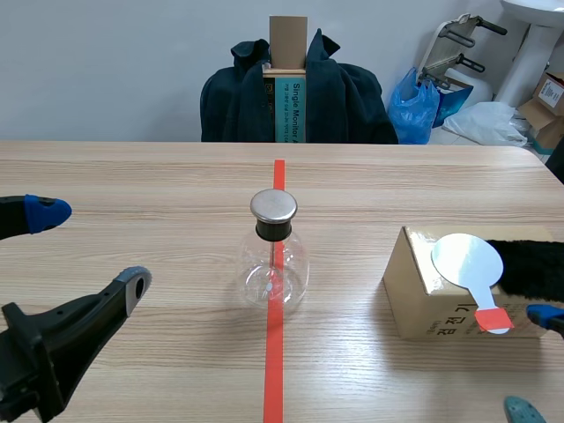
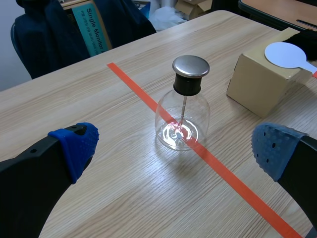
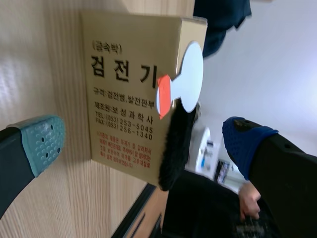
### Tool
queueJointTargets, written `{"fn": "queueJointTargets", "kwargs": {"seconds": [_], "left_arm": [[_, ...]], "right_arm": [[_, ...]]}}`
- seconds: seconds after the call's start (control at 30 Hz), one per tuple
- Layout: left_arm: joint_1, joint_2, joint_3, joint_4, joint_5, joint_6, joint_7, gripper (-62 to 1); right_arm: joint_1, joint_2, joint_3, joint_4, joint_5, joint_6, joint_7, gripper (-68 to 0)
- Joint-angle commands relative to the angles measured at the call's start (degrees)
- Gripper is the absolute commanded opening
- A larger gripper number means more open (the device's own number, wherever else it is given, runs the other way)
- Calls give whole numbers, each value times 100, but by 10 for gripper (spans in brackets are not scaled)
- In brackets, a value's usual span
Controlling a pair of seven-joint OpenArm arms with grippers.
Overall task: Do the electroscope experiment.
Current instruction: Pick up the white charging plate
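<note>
The electroscope (image 1: pixel 274 256) is a clear glass flask with a metal cap (image 1: pixel 273 206), and it stands on the tape line at mid-table. My left gripper (image 1: pixel 88 248) is open at the near left, well short of the flask (image 2: pixel 182 116), which lies ahead between its blue pads (image 2: pixel 77 146). At the right, a cardboard box (image 1: pixel 423 291) carries a white disc paddle (image 1: pixel 467 261) with an orange handle and a strip of black fur (image 1: pixel 529 269). My right gripper (image 3: pixel 142 140) is open just before the box (image 3: pixel 124 84), with the paddle (image 3: pixel 188 79) ahead of it.
An orange tape line (image 1: pixel 275 352) runs down the middle of the table. Behind the far edge is a chair draped with a dark jacket (image 1: pixel 352 97), a tall carton (image 1: pixel 287 79) leaning on it. A person's hand (image 3: pixel 250 201) shows beyond the box in the right wrist view.
</note>
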Motion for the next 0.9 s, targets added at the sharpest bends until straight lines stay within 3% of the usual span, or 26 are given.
{"fn": "queueJointTargets", "kwargs": {"seconds": [0.0, 0.13, 0.23, 0.43, 0.87], "left_arm": [[-31, -15, 42, 105, -4, -4, -79, 14], [-31, -15, 42, 105, 96, -4, -81, 14], [-31, -17, 42, 105, 131, -4, -79, 14], [-31, -15, 42, 105, 131, -4, -81, 14], [-31, -17, 42, 105, 133, -4, -83, 14]], "right_arm": [[142, -57, -92, 72, -55, -116, -267, 4], [391, -173, -356, -33, -162, -304, -841, 4], [573, -175, -479, -33, -254, -306, -975, 4], [909, -175, -857, -44, -461, -302, -1755, 4], [1502, -170, -1152, -584, -658, -304, -2015, 4]]}}
